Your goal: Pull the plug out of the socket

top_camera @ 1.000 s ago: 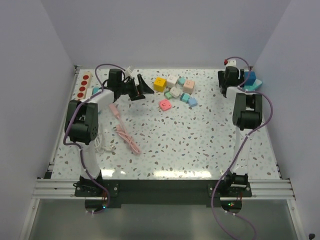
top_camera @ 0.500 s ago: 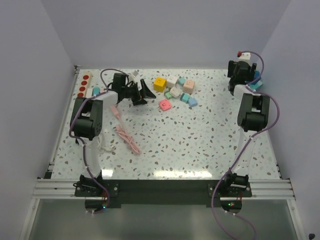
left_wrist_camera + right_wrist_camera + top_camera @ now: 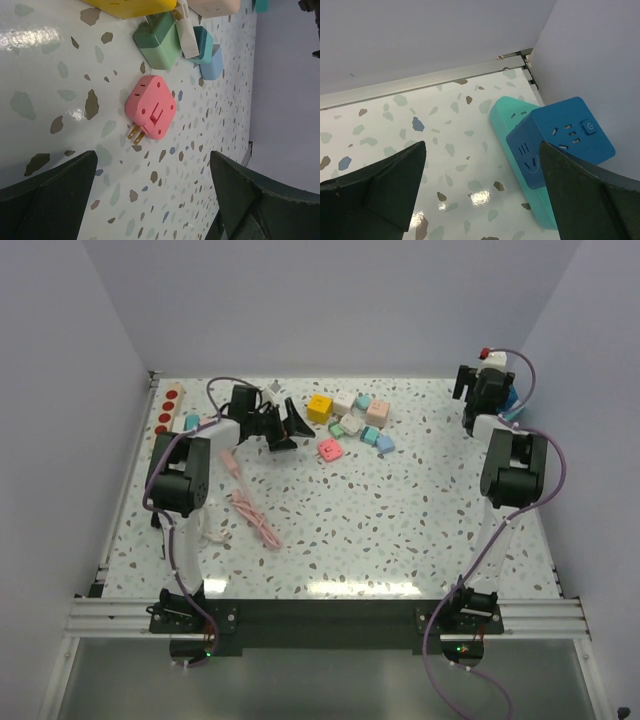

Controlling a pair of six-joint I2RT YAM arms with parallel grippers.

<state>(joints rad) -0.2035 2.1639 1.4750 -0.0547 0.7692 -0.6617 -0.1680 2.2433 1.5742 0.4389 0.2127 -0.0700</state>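
A dark blue cube plug (image 3: 560, 140) sits plugged into a teal socket strip (image 3: 512, 120) in the table's back right corner, against the side wall. My right gripper (image 3: 482, 147) hovers above them, open and empty, with the plug just inside its right finger. In the top view the right gripper (image 3: 483, 390) is at the back right, with the blue plug (image 3: 511, 400) beside it. My left gripper (image 3: 152, 160) is open and empty over the table, just short of a pink pronged adapter (image 3: 150, 107). From above, that left gripper (image 3: 285, 425) is at the back left.
A cluster of adapters lies at the back centre, with a yellow cube (image 3: 319, 407) and green (image 3: 157, 40) and blue (image 3: 212, 62) ones. A red-and-white power strip (image 3: 170, 408) lies along the left edge. A pink cable (image 3: 252, 510) and a white cable (image 3: 210, 535) lie near the left arm.
My right gripper has swung right and back towards the corner, over the blue plug. The left gripper has shifted slightly right. Both jaws stay open.
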